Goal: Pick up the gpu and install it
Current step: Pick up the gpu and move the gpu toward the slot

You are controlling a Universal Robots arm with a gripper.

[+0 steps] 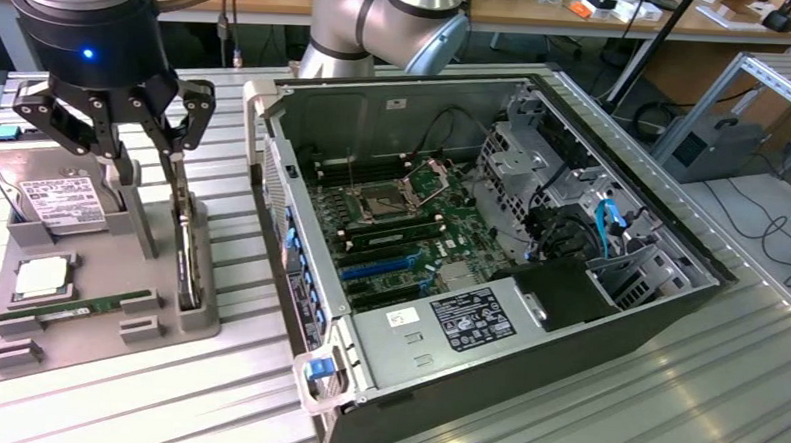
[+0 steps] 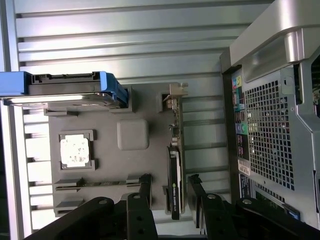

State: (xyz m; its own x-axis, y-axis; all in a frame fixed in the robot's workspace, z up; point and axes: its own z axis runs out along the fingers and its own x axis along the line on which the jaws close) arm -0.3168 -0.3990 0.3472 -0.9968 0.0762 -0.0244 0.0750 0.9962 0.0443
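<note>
The gpu stands on its long edge in a slot of the grey parts holder, on the exterior view's left. From the wrist it appears edge-on as a thin dark card with a silvery bracket end. My gripper hangs above the holder's far end, open, with nothing in it. In the wrist view its black fingers stand apart on either side of the card's line, the gripper well above the card and not touching it.
The holder also carries a hard drive with a blue bracket, a CPU and a green RAM stick. The open computer case lies beside the holder, its motherboard exposed. Ribbed metal table surrounds both.
</note>
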